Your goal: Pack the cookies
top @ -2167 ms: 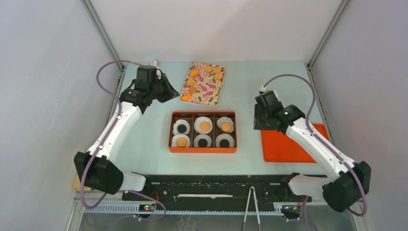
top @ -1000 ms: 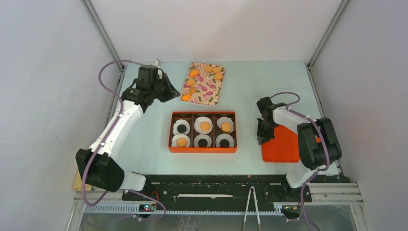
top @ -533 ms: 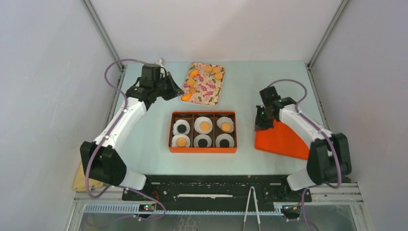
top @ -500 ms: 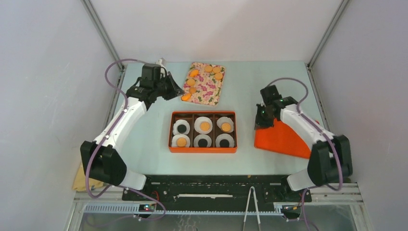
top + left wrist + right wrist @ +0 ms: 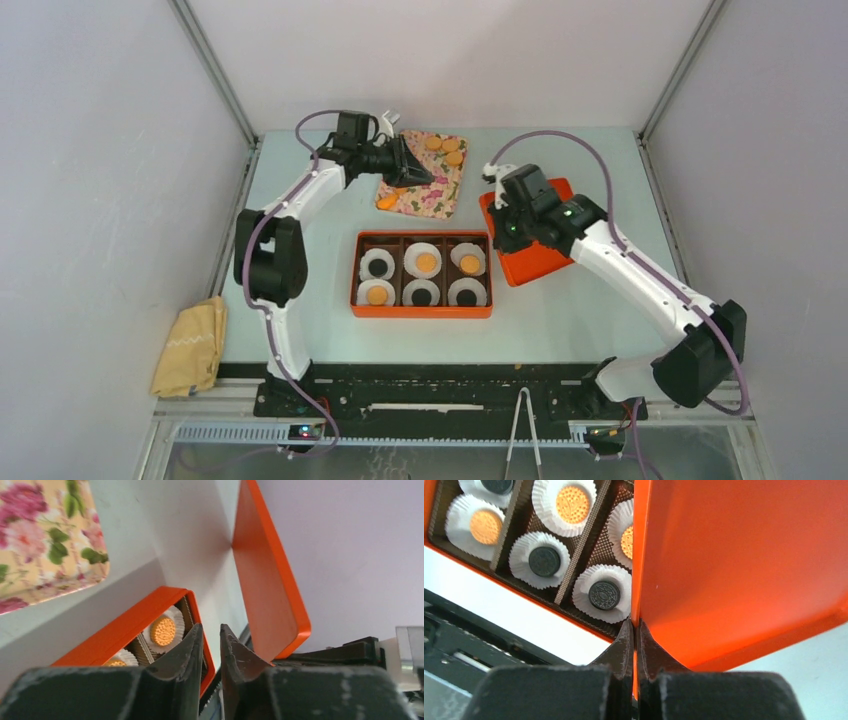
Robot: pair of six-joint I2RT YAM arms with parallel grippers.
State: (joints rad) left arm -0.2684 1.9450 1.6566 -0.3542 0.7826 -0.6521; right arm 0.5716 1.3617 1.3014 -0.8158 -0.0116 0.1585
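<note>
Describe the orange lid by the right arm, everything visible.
The orange lid is a flat, plain rectangle with rounded corners and a shallow upturned rim, smooth like plastic or painted metal. The right gripper is shut on its rim, holding it steeply tilted beside the right end of the cookie box. Whether its low edge touches the table cannot be told.

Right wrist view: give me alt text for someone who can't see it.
The right gripper is shut on the edge of an orange lid, filling the right half. Left of it, a box holds tan and black cookies in white cups.
</note>
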